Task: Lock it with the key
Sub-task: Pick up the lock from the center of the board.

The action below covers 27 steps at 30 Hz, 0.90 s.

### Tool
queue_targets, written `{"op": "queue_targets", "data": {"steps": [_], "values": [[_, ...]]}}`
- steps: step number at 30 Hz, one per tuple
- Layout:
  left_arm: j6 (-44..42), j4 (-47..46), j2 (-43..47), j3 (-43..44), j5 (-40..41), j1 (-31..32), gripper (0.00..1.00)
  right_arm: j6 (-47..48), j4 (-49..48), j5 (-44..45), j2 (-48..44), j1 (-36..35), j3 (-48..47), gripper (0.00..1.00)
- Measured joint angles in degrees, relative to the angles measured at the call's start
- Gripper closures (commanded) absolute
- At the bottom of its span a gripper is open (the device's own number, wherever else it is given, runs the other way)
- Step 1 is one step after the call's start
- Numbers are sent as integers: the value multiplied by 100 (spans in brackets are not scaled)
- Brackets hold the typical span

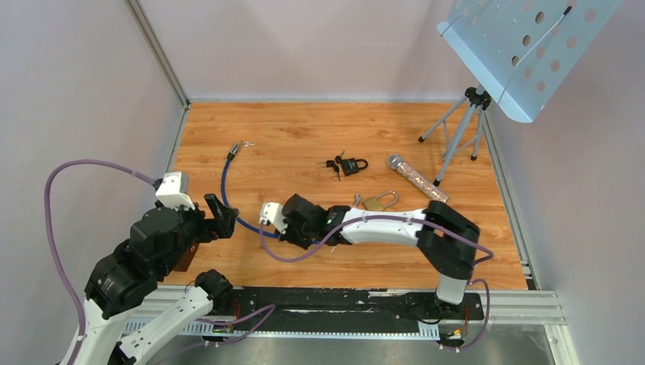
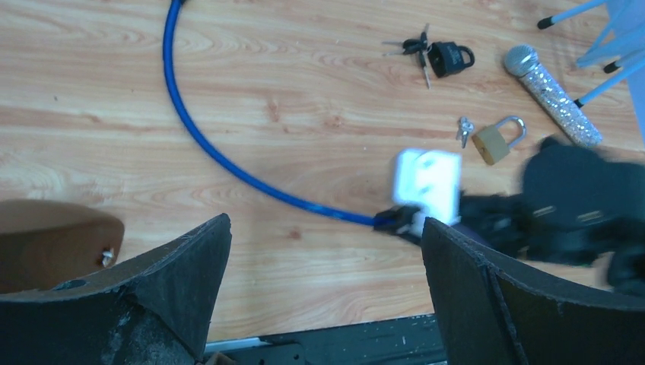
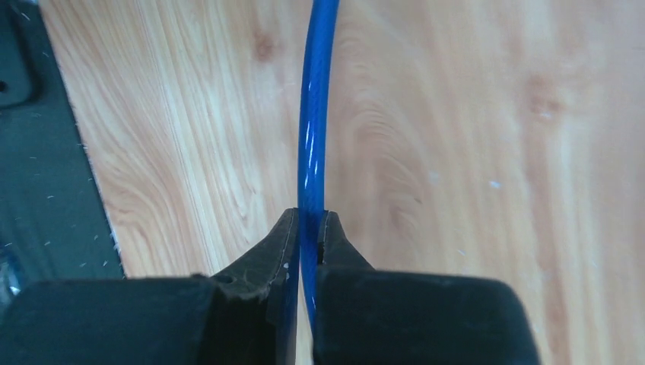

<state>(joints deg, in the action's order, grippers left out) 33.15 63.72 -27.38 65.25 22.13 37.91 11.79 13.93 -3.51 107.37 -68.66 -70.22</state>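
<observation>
**Top view**
- Cable lock (image 1: 224, 182): blue, curving from its metal head (image 1: 234, 149) at upper left of the wooden table (image 1: 304, 125) down toward centre-left. A small key (image 1: 248, 144) seems to sit at that head, though it is too small for us to be sure.
- Right gripper (image 1: 275, 222): at the cable's lower end, left of centre.
- Left gripper (image 1: 219, 217): lower left, just beside the cable.
- Also present: black padlock (image 1: 354, 164) with keys, brass padlock (image 1: 378, 201), microphone (image 1: 414, 176), music stand (image 1: 525, 53).

**Left wrist view**
- Left jaws are released and spread wide, grasping nothing. The cable arcs across the upper left of the frame, well apart from them.

**Right wrist view**
- Right jaws are clenched on the cable, which is pinched only at the very tips.

**Risks, as we judge them**
- The thin round cable may roll or slip out of so shallow a pinch when it is pulled.
- The grip is far from the head, so the head may swing loosely and the key may be knocked out.
- The stiff cable may spring back.
- The two arms are close together and may collide.
</observation>
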Motion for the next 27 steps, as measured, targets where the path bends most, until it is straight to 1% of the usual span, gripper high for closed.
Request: {"op": "queue_targets", "data": {"steps": [4,8,12,14,16,21,24,26,27], "values": [[398,-59,286,-614,-7,0,0,-170,83,-254,-946,328,236,100],[927,-466,387,-1644,-319,0,0,-426,33,-374,-1403,389,236,100],[1362,-1191,278,-2769,-688,0,0,-636,4,-511,-1414,380,306,100],[1578,-1523,181,-3123,-741,0,0,-778,-15,-566,-1416,380,407,100],[1867,-1873,87,-3377,-750,0,0,-931,-81,-601,-1416,380,522,100],[2988,-2809,26,-4019,-627,0,0,-1329,-376,-669,-1416,380,763,100],[3521,-3152,-7,-4354,-470,0,0,-1530,-562,-741,-1416,380,804,100],[3770,-3292,-101,-4448,-339,0,2,-1635,-688,-798,-1423,380,828,100],[3869,-3338,-181,-4454,-273,0,9,-1674,-743,-826,-1432,380,848,100]]}}
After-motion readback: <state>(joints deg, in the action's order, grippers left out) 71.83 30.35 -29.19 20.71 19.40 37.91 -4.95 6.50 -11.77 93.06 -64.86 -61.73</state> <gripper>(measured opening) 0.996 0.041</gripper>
